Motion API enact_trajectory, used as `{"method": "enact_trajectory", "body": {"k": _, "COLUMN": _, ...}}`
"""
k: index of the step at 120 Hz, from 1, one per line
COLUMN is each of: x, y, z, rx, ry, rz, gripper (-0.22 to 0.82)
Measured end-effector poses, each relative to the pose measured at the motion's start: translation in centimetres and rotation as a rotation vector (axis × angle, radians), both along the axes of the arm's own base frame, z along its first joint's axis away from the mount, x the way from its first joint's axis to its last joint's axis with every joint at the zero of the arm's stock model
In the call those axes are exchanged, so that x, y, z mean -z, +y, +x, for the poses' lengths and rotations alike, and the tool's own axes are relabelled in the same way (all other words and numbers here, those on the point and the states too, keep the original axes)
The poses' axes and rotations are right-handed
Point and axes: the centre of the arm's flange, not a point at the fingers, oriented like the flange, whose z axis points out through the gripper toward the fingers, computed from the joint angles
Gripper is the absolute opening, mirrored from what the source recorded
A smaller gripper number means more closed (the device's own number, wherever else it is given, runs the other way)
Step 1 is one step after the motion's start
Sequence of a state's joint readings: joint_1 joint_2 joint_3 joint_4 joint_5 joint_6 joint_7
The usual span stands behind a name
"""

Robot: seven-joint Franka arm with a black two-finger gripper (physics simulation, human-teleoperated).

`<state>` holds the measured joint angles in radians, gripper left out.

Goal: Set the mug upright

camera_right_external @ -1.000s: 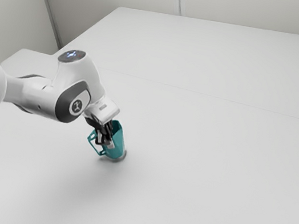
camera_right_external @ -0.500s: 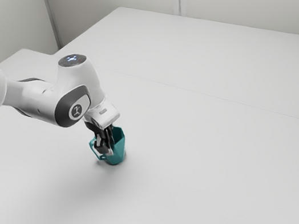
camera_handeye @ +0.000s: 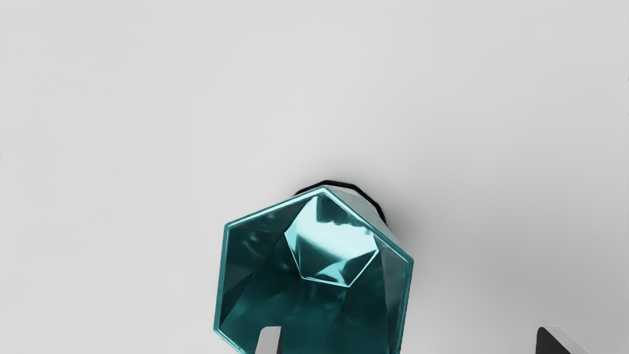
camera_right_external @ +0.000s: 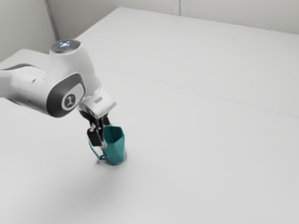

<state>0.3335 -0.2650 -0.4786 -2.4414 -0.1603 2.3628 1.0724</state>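
A second ago the mug (camera_right_external: 114, 150) leaned in our fingers; now it stands on its base on the table (camera_right_external: 215, 164), mouth up, which looks like what the task wants. Our gripper (camera_handeye: 407, 335) has drawn back toward the exterior view's left, its fingers wide apart and clamped on nothing. The wrist view shows one finger across the mug's mouth; we can't tell whether it dips inside. The handle (camera_right_external: 94, 150) points to the exterior view's left, near our other finger, so a sideways pull could snag rim or handle; rising clear seems safer. The mug sits well in from the table's edges, with open room far, near and right.
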Motion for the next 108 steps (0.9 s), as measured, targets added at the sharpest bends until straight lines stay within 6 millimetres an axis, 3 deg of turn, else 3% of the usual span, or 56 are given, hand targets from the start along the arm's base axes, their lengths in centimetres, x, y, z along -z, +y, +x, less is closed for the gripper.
{"method": "enact_trajectory", "body": {"k": 20, "x": -3.0, "y": 2.9, "z": 1.6, "rx": -0.149, "ry": 0.012, "rz": -0.027, "gripper": 0.58}}
{"method": "enact_trajectory", "body": {"k": 32, "x": -6.0, "y": 4.3, "z": 3.4, "rx": -0.275, "ry": 0.020, "rz": -0.060, "gripper": 0.59}}
{"method": "enact_trajectory", "body": {"k": 56, "x": -12.5, "y": 4.2, "z": 4.7, "rx": -0.456, "ry": 0.031, "rz": -0.095, "gripper": 0.60}}
{"method": "enact_trajectory", "body": {"k": 73, "x": -18.4, "y": 5.1, "z": 6.3, "rx": -0.566, "ry": 0.024, "rz": -0.138, "gripper": 0.60}}
{"method": "enact_trajectory", "body": {"k": 93, "x": -23.3, "y": 4.6, "z": 9.8, "rx": -0.636, "ry": 0.028, "rz": -0.138, "gripper": 0.60}}
{"method": "enact_trajectory", "body": {"k": 108, "x": -24.8, "y": 3.1, "z": 9.9, "rx": -0.689, "ry": 0.043, "rz": -0.109, "gripper": 0.60}}
